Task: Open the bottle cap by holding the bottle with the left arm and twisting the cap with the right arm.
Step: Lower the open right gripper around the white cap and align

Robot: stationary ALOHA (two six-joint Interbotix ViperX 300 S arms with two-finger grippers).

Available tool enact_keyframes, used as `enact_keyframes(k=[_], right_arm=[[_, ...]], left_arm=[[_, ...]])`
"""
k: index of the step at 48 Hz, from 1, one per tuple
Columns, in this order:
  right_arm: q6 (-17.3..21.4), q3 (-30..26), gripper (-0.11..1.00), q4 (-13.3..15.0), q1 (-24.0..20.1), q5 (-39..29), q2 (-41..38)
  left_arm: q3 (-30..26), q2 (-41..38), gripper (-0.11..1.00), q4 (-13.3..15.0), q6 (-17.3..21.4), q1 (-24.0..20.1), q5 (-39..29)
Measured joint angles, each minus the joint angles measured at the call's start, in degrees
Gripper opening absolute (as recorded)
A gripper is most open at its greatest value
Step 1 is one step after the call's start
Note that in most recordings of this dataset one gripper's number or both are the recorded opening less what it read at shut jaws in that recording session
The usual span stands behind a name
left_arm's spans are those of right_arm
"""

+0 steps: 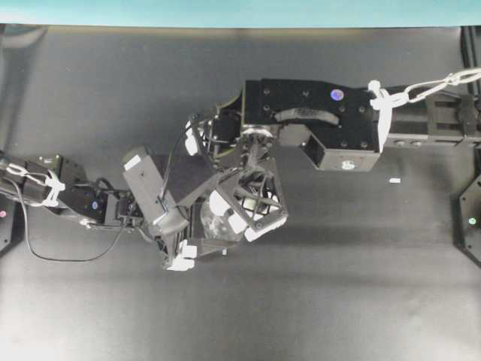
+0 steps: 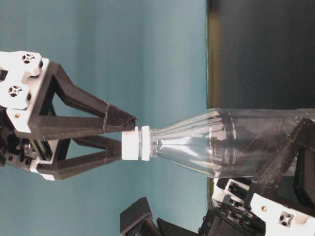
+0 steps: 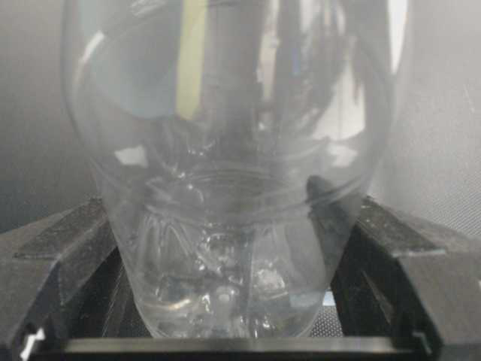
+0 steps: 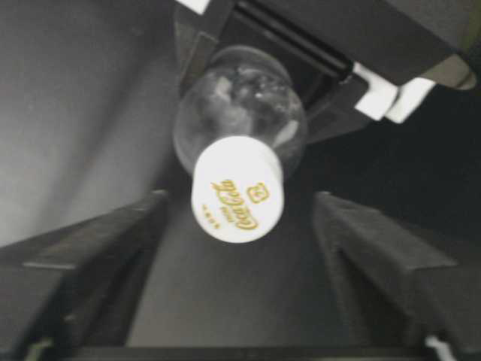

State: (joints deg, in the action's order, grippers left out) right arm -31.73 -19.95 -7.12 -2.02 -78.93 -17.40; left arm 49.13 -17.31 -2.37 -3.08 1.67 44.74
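— Where is the bottle (image 2: 236,142) sitting?

— Upright on the dark worktop (image 1: 361,286), near the middle, held low on its clear body by the left pincer (image 3: 225,301). In the left wrist view the two black fingers (image 3: 52,256) press against the bottle's base on either side — that pincer is clamped on the bottle.

— And the bottle cap (image 4: 237,189)?

— On the neck, white with gold lettering on top. The right pincer (image 4: 237,248) hangs directly over it, pointing down.

— Is the right pincer gripping it?

— No. In the right wrist view the fingers (image 4: 90,256) stand wide apart, with clear dark gaps between each finger and the cap. In the table-level view the tips reach about to the cap's level: one tip looks to sit at the cap's rim, but whether it touches I cannot tell.

— How do the arms lie from above?

— The left arm (image 1: 75,199) comes in from the left edge, the right arm (image 1: 316,120) from the right, bending down over the bottle so that its lattice fingers cover most of it.
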Motion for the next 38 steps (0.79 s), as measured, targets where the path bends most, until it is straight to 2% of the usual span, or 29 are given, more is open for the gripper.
enact_keyframes(k=[9,16,18,27,38], right_arm=[[5.3,0.7,0.8,0.5,0.0,-0.3,1.2],[12.6,1.1,0.8,0.5,-0.2,-1.5,2.7],[16.2,0.9,0.8,0.6,-0.4,-1.5,3.3],[36.8,-3.7,0.8,0.6,-1.1,-3.5,4.5],[58.4,-7.6,0.8,0.6,-1.1,-7.6,2.5]], left_arm=[[0.0,0.0,0.82,0.0,0.0,0.0,0.0],[0.1,0.1,0.82,0.0,0.0,0.0,0.0],[0.1,0.0,0.82,0.0,0.0,0.0,0.0],[0.2,0.1,0.82,-0.1,-0.1,0.1,0.0],[0.2,0.3,0.82,-0.1,-0.1,0.4,0.0]])
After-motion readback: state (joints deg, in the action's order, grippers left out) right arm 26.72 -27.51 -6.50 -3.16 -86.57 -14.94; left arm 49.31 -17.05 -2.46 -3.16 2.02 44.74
